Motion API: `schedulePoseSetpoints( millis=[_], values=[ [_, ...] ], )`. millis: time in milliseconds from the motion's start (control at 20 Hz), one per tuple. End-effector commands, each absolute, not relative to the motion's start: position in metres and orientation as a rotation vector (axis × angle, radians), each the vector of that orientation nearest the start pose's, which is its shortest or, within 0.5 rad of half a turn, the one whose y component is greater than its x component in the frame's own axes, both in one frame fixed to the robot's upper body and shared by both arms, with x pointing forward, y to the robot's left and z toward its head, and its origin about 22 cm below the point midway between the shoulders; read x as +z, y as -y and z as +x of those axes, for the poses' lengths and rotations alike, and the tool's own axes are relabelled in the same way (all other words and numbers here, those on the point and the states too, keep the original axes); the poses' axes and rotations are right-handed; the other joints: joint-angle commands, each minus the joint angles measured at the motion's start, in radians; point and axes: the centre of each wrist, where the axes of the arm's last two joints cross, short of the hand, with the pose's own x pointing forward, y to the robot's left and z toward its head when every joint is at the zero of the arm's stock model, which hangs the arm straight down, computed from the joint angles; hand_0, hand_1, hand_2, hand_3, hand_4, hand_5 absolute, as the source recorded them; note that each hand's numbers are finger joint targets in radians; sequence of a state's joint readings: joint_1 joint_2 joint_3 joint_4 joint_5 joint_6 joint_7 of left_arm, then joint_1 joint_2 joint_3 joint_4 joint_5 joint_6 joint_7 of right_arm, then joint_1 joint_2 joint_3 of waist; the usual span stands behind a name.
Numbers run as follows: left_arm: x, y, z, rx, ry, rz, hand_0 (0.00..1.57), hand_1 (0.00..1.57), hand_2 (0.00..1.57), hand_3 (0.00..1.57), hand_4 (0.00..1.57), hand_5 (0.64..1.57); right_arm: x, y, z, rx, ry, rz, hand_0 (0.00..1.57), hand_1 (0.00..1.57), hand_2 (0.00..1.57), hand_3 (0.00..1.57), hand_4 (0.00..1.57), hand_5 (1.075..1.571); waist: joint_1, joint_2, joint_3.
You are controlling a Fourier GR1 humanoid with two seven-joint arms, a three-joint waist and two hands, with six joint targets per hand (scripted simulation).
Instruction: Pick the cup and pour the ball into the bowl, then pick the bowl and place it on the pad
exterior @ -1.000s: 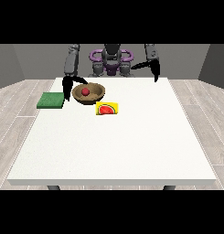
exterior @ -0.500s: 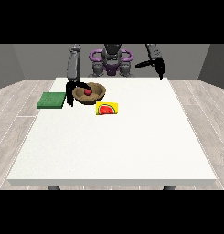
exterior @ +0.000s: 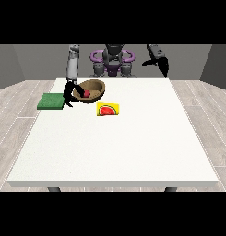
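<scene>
Bowl [exterior: 90, 90], brown and tilted, is seen at the far left part of the white table [exterior: 114, 138], just right of the green pad [exterior: 51, 101], with the red ball [exterior: 86, 93] inside it. A yellow card with a watermelon slice [exterior: 108, 109] lies just in front. The bowl's left rim is gripped by the hand at the view's left [exterior: 68, 94], fingers curled on it. The hand at the view's right [exterior: 160, 63] is raised above the table's far edge, fingers hanging relaxed, holding nothing.

ball [exterior: 86, 93] in bowl [exterior: 97, 85], pad [exterior: 51, 101] left, card [exterior: 108, 109] in front
</scene>
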State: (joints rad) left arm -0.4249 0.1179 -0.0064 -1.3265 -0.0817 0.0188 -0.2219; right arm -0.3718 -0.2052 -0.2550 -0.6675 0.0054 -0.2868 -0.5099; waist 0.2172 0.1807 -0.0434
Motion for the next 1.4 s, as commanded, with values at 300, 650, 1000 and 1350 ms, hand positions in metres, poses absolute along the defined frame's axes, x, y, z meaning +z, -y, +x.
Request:
schedulePoseSetpoints(
  millis=[300,650,1000,1350],
  values=[
    [0.005,-0.254,0.329,-0.163,1.727,0.133,0.0,0.0,0.0,0.0,0.98,1.422,-0.064,0.283,0.327,0.035,1.112,-0.615,1.57,1.57,1.57,0.97,0.82,1.561,-0.132,-0.209,0.0397],
    [-0.025,-0.308,0.3,-0.087,1.605,0.222,0.0,0.0,0.0,0.0,1.0,1.407,-0.005,0.303,0.354,0.08,1.048,-0.528,1.57,1.57,1.57,0.74,0.81,1.567,-0.239,-0.313,0.0428],
    [-0.01,-0.276,0.31,-0.116,1.747,0.161,0.0,0.0,0.0,0.0,1.03,1.43,0.018,0.337,0.358,-0.065,1.144,-0.574,1.57,1.57,1.57,0.75,0.79,1.57,-0.165,-0.163,0.0435],
    [0.045,-0.372,0.314,-0.048,1.871,0.178,0.0,0.0,0.0,0.0,1.31,1.525,0.051,0.431,0.333,-0.054,1.198,-0.659,1.57,1.57,1.57,0.0,0.91,1.571,-0.141,-0.077,0.0438]
  ],
)
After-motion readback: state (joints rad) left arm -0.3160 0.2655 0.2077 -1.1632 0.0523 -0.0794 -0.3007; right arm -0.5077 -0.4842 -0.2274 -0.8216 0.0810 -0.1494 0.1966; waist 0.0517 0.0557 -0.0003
